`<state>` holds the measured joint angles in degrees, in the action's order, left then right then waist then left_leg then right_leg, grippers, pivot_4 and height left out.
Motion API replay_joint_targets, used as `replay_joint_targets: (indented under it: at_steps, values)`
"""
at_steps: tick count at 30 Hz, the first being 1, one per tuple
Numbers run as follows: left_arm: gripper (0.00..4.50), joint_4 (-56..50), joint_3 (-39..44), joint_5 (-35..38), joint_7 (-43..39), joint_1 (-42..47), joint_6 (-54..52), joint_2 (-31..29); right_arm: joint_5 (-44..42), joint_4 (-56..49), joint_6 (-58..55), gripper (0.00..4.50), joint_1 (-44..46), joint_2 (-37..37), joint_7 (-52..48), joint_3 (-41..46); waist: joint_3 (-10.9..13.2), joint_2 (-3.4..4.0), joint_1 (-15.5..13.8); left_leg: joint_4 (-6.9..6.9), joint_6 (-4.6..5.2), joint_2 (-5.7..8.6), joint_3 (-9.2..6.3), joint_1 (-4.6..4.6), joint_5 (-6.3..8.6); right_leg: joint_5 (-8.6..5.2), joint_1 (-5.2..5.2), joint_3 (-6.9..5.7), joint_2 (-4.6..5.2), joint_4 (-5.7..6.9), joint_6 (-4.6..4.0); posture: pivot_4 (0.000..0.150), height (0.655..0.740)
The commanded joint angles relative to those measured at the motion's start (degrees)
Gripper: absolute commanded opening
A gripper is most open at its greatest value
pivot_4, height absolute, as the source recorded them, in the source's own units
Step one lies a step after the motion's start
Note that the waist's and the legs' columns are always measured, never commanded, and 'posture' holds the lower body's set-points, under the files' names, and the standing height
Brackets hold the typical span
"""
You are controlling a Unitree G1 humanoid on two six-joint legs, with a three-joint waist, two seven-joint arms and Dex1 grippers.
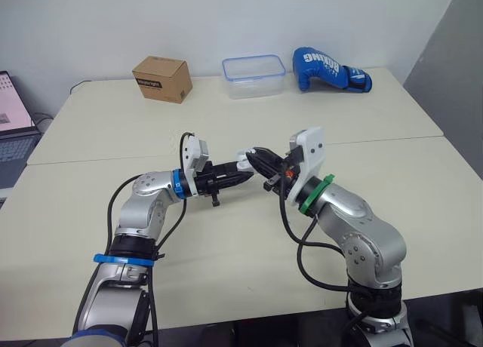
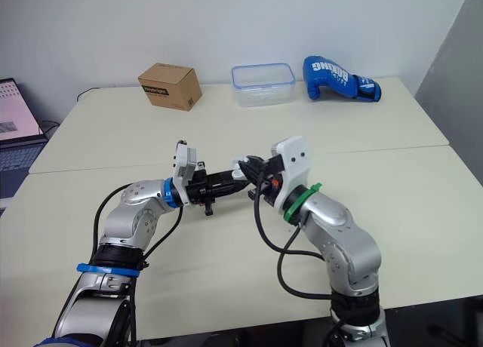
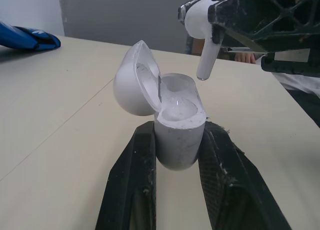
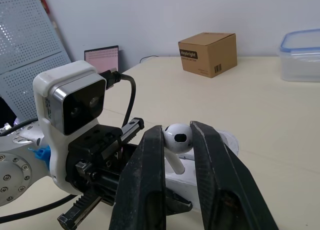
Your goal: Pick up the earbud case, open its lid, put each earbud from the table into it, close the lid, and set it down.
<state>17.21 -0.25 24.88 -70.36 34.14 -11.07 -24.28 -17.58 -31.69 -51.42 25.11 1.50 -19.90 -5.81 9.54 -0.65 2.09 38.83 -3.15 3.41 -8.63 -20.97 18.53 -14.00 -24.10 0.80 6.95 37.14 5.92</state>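
My left gripper (image 3: 179,126) is shut on the body of the white earbud case (image 3: 179,140) and holds it above the table's middle. The case's lid (image 3: 133,81) is swung open to one side, showing the cavity inside. Just above the open case hangs a white earbud (image 3: 204,45), stem pointing down toward it, with my right gripper (image 4: 177,133) shut on its head (image 4: 178,137). In the left eye view the two grippers meet tip to tip, left gripper (image 1: 235,176) and right gripper (image 1: 261,161), with the case (image 1: 243,163) between them.
Along the far edge of the table (image 1: 392,173) stand a cardboard box (image 1: 161,78), a clear container with a blue rim (image 1: 253,76) and a blue boxing glove (image 1: 330,70). A laptop (image 1: 13,128) sits off the table's left side.
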Motion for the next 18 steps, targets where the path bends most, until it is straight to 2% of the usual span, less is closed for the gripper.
replay_joint_targets:
  at_steps: [1,18]
  values:
    - [0.84,-3.48,-0.04,0.79,0.48,1.48,-0.45,0.45,-1.69,-0.40,1.64,0.40,0.63,0.86,0.94,-0.62,0.00,0.00,0.00,0.00,0.00,0.00,0.00,0.00,0.00,0.00,0.00,0.00,0.00,0.00,0.00,0.150,0.7307]
    - [0.84,-6.30,0.05,1.27,2.09,2.03,-2.44,1.56,-2.33,1.09,1.59,0.40,2.00,0.55,5.25,-2.28,0.00,0.00,0.04,0.00,0.00,-0.01,0.01,0.00,0.00,0.00,0.00,0.01,-0.01,0.00,0.00,0.150,0.7307]
